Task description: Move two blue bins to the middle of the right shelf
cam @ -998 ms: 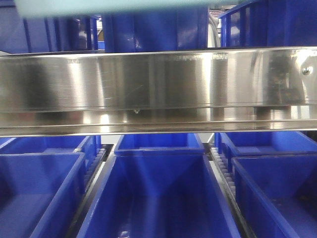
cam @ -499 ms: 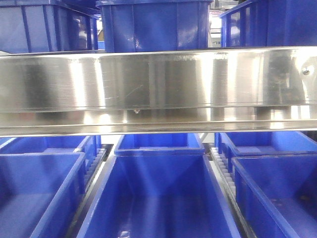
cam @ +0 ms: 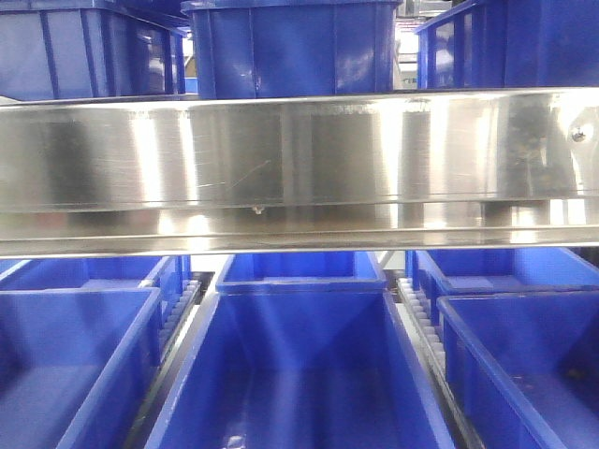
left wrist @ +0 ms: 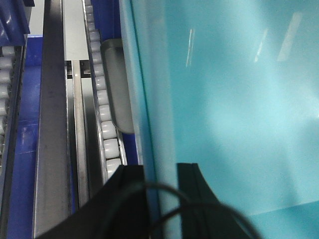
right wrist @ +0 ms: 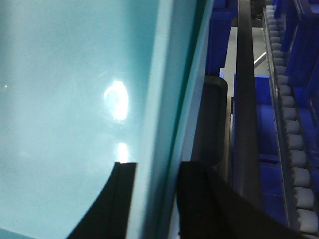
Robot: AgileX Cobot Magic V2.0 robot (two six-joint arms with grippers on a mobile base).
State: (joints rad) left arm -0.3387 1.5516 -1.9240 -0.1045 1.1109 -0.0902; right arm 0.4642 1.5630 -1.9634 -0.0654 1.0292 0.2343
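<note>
Left gripper (left wrist: 159, 204): black fingers straddle the rim of the light-blue bin (left wrist: 234, 99), one on each face of the wall, pinched down on it. Right gripper (right wrist: 152, 199): same, clamped over the opposite rim, so the bin hangs between the two arms. It sits close above a roller track (left wrist: 105, 129) and a dark rail (left wrist: 50, 124), and does not show in the front view.

Handling, as a judgement:
- The plastic is glossy and stiff, so probably light but slick under the pads.
- The thin wall may flex, so keep both grips at the rim and keep it level.
- Contents can't be seen.

Front view, lower level near: dark blue bins (cam: 299, 365) in three lanes. Above them is a steel shelf beam (cam: 299, 159), and beyond that upper bins (cam: 290, 47) on the next level.
</note>
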